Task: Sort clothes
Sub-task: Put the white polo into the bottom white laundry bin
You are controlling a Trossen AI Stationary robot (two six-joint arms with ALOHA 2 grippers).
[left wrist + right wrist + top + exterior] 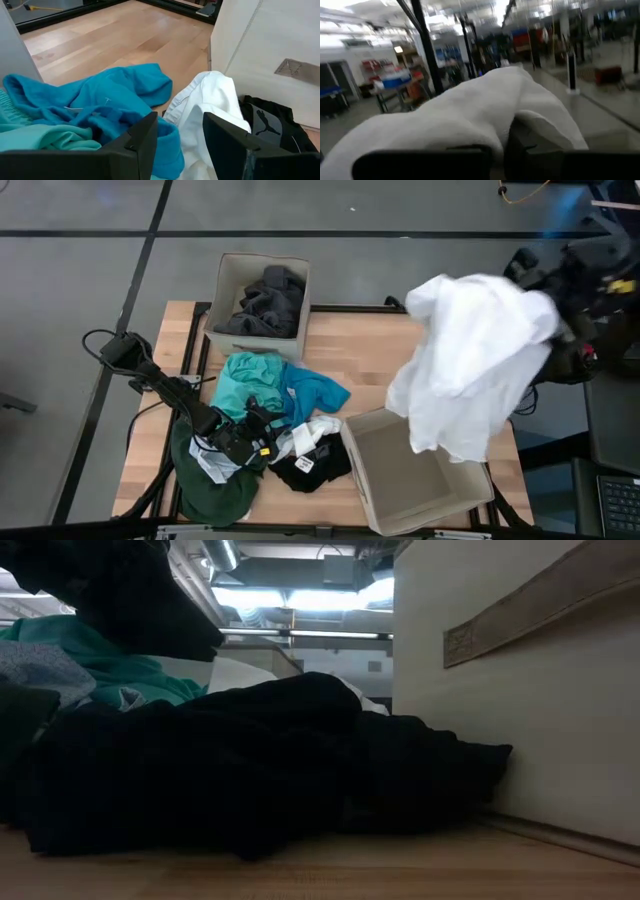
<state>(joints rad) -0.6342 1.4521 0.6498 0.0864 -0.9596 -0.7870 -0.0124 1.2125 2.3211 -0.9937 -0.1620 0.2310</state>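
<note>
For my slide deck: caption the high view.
Right hand lifts a white fabric garment above the empty beige fabric box; left hand hovers over the clothes pile.

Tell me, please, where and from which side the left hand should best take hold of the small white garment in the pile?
Probably its raised, bunched fold: the white garment humps up between the bright blue garment and the black one, right ahead of the open left hand. Come from above, fingers straddling the hump.
</note>
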